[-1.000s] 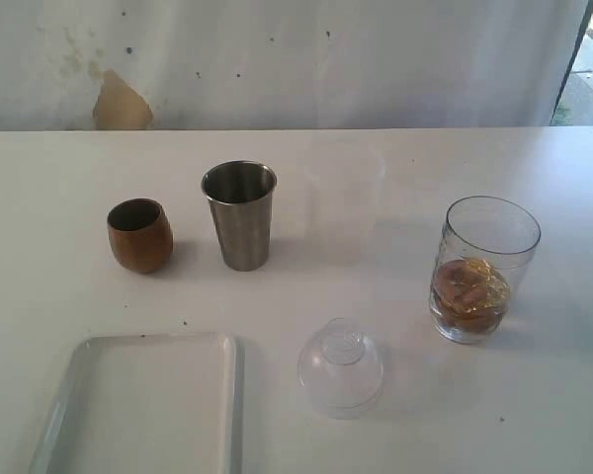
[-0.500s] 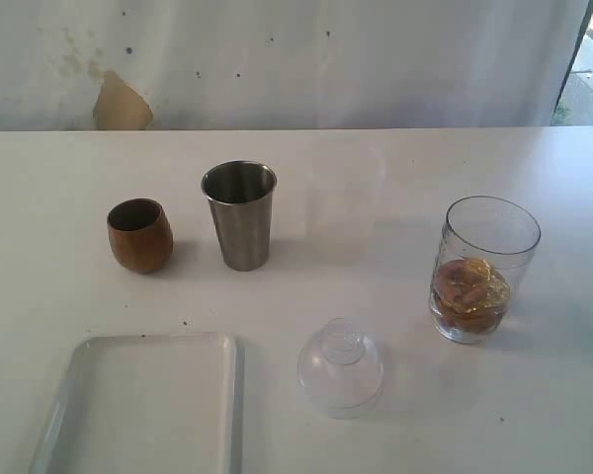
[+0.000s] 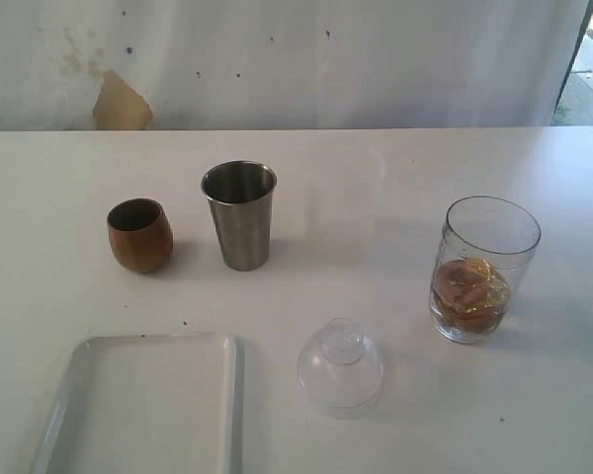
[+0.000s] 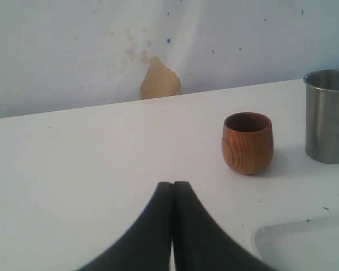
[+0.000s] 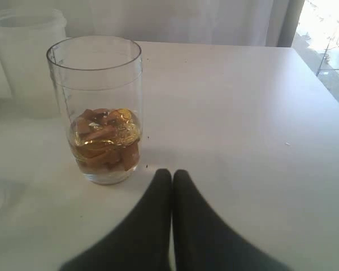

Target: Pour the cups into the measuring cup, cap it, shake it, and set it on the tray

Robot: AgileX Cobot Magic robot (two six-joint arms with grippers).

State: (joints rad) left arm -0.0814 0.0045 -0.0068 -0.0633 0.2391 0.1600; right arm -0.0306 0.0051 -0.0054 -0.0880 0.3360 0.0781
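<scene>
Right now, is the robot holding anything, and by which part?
Nothing is held. The left tool and the right tool are both shut empty, apart from the wooden cup and measuring cup.

White table — wooden cup, steel tumbler, measuring cup, domed lid, tray.

No change shows over the last second: nothing on the table shifts, whether ahead of the left claw or the right claw.
</scene>
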